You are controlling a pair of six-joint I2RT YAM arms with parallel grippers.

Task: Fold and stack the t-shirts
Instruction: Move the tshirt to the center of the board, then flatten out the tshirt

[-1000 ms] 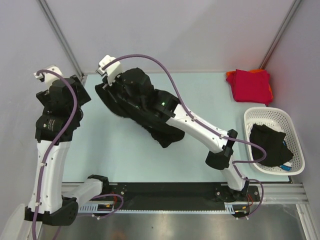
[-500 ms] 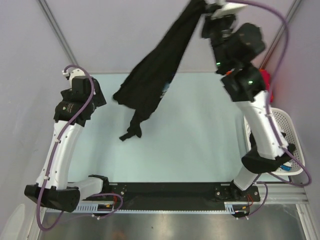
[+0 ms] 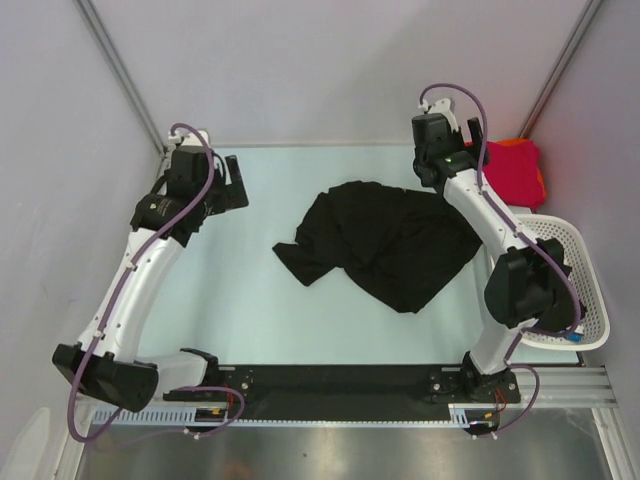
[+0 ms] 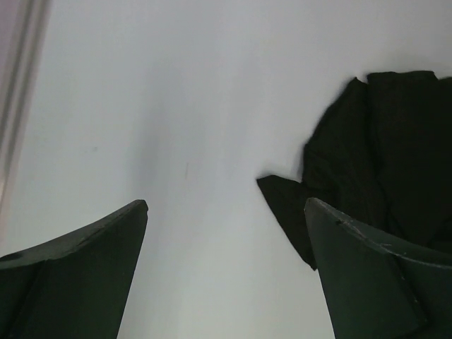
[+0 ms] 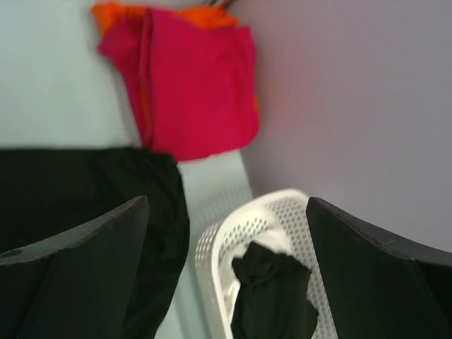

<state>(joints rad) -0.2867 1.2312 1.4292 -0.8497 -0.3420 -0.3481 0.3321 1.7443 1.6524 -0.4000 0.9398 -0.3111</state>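
Bench [image 3: 240, 300] centre: black t-shirt [image 3: 395, 245] lying crumpled, spread out. Right edge: white basket [image 3: 578, 233] holds a bunched black cloth [image 5: 272, 300]. Upper right: red t-shirt [image 3: 512, 172] folded on orange t-shirt [image 5: 116, 13]. Left jaws and right jaws both wide open, empty.

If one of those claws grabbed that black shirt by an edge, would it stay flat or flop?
Probably flop: the black shirt lies rumpled in soft folds, so it looks limp. Thin cloth like that is likely light. Pushed, it would probably bunch up on the table rather than slide whole.
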